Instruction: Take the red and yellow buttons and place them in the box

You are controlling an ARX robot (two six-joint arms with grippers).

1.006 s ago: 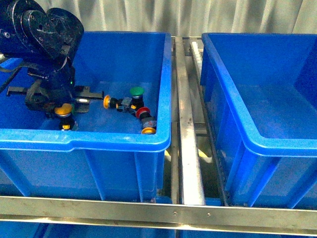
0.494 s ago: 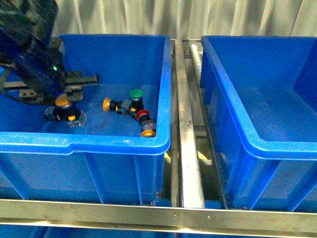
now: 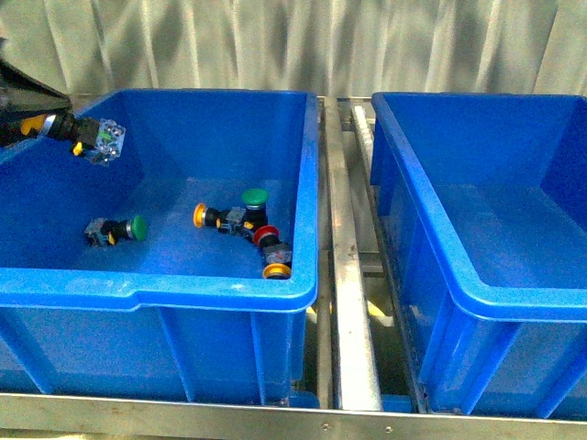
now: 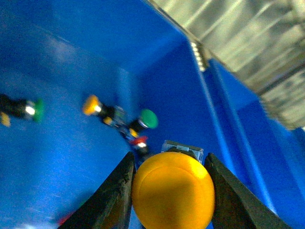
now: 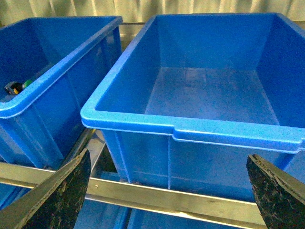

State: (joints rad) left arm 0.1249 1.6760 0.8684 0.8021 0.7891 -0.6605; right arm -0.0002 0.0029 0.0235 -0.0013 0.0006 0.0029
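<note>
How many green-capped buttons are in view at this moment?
2. One green-capped button lies on its side, alone, on the floor of the left bin; the other sits in the cluster near that bin's right wall. The near wall could hide more.

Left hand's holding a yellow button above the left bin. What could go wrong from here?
1. The left hand pinches the yellow button by its round cap, so it may slip out mid-carry.
2. The way to the empty right bin crosses the metal rails between the bins; a drop there could be lost.
3. The red button lies bunched with a green one, risking a wrong pick later.
</note>
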